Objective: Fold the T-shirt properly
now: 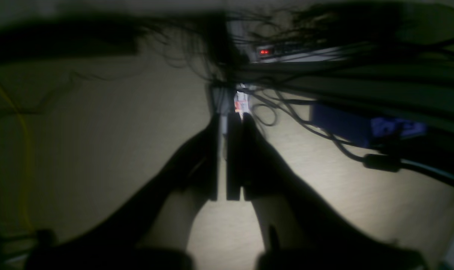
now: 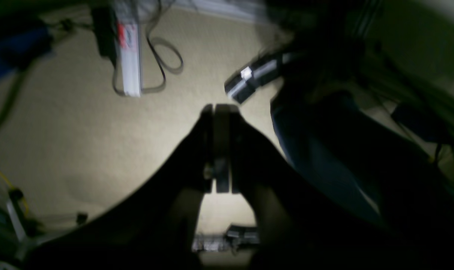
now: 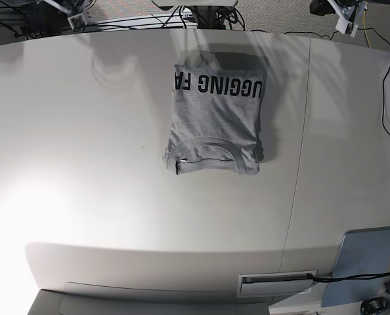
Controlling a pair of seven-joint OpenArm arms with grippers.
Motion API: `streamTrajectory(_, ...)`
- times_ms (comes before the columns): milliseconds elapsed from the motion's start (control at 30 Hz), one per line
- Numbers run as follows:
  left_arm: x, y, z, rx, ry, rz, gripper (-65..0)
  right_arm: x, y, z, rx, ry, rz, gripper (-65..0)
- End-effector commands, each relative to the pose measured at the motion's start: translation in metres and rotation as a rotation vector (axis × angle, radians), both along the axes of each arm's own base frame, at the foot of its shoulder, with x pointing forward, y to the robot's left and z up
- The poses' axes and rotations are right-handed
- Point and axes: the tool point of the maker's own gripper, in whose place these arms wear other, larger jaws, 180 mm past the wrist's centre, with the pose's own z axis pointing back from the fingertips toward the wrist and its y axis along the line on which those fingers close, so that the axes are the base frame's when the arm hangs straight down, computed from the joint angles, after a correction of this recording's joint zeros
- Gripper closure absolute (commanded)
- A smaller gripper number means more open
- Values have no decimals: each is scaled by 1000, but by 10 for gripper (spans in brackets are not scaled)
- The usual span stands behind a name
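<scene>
The heather-grey T-shirt (image 3: 215,118) lies folded into a compact rectangle at the middle back of the white table (image 3: 83,164). Black block letters run across its far end, and the ribbed collar is at its near edge. My left gripper shows in the base view. In the left wrist view my left gripper (image 1: 230,117) is shut and empty, hanging over a beige floor. In the right wrist view my right gripper (image 2: 217,107) is also shut and empty over the floor. The shirt is out of both wrist views.
A seam (image 3: 301,151) runs across the table right of the shirt. A blue-grey pad (image 3: 366,262) lies at the near right corner, and a cable (image 3: 384,98) runs along the right edge. Cables and a power strip (image 1: 266,51) lie on the floor.
</scene>
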Motion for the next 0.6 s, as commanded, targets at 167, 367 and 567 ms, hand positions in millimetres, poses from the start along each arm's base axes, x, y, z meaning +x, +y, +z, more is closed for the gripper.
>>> streamTrajectory(167,-54,4,-45,-61,113,154,-60,-45,-25,-57,7,182,-39,0)
streamTrajectory(367,-105,-29,-113,-119,294,151,-117,-70,-36,-126,88,309,-141,0)
streamTrajectory(567,-98,-51,-164,-94,383,182,-117,-53,-30,-180,176,241,-280,0)
